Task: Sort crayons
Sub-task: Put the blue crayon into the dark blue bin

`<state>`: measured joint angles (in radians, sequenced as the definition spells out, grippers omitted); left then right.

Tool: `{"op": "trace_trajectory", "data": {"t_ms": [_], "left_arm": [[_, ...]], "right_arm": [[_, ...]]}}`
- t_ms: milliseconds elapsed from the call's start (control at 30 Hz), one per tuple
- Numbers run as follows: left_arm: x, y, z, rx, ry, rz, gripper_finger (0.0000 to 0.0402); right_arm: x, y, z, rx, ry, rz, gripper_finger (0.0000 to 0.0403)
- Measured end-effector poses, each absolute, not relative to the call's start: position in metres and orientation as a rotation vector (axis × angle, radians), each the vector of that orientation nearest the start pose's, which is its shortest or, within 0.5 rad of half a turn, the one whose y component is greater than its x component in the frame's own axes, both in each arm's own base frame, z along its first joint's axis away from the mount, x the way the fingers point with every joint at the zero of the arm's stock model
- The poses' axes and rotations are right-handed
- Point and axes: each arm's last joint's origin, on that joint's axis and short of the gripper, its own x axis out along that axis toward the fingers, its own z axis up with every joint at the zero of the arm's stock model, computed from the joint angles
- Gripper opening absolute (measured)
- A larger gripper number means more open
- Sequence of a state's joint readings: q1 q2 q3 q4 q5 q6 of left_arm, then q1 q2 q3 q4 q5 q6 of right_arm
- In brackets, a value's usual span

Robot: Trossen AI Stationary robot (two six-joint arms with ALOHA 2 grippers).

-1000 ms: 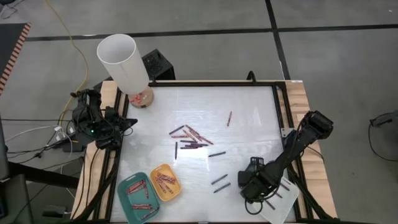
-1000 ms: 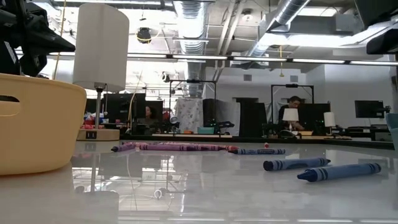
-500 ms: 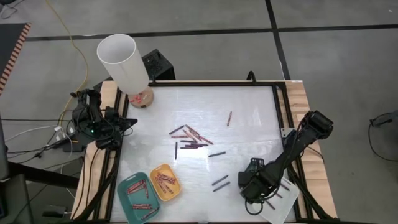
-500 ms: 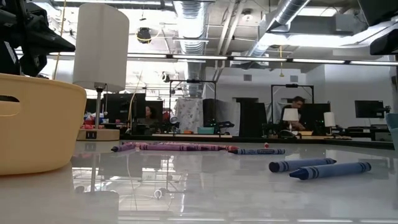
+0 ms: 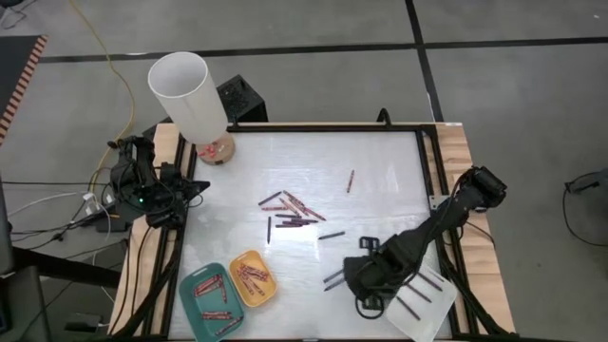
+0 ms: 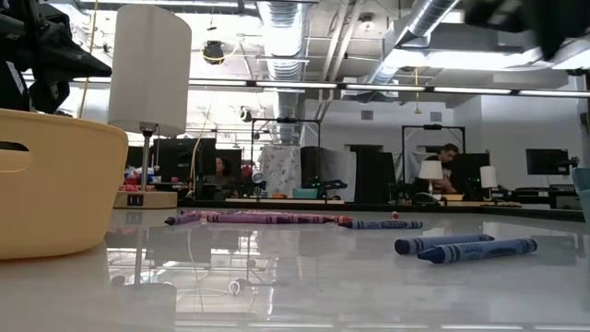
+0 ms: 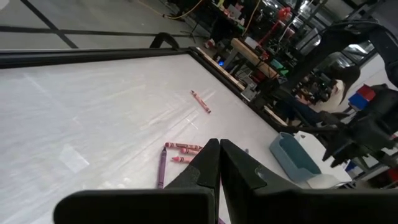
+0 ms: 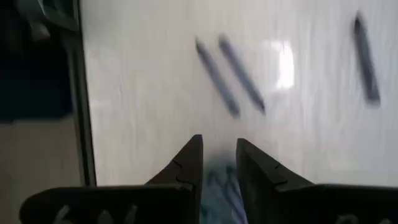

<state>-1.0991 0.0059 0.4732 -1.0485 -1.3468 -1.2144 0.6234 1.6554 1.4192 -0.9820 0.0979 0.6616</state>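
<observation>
While the right claw hangs parted beside two blue crayons, the table's far half holds more crayons.

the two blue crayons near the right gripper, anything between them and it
Nothing visible does. The right gripper hangs close beside the two blue crayons, fingers parted and empty, with only bare white table between in its wrist view. The white tray sits on its other side.
</observation>
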Motion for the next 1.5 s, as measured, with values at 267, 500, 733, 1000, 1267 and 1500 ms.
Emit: {"op": "trace_trajectory", "data": {"t_ms": [267, 500, 733, 1000, 1267, 1500], "left_arm": [[0.03, 0.004, 0.228, -0.659, 0.03, 0.309, 0.0], [0.03, 0.003, 0.228, -0.665, 0.058, 0.286, 0.0], [0.03, 0.003, 0.228, -0.665, 0.058, 0.286, 0.0], [0.03, 0.003, 0.228, -0.664, 0.057, 0.287, 0.0], [0.03, 0.003, 0.228, -0.657, 0.059, 0.286, 0.0], [0.03, 0.003, 0.228, -0.658, 0.059, 0.286, 0.0]], "right_arm": [[0.295, 0.186, 0.267, 0.07, 1.121, 0.11, 0.0093], [0.307, 0.198, 0.23, -0.068, 1.203, 0.153, 0.0108], [0.313, 0.205, 0.201, -0.099, 1.283, 0.15, 0.0176], [0.319, 0.204, 0.193, -0.12, 1.289, 0.151, 0.0203], [0.324, 0.206, 0.189, -0.11, 1.264, 0.16, 0.0194], [0.328, 0.209, 0.171, -0.142, 1.3, 0.181, 0.0194]]}}
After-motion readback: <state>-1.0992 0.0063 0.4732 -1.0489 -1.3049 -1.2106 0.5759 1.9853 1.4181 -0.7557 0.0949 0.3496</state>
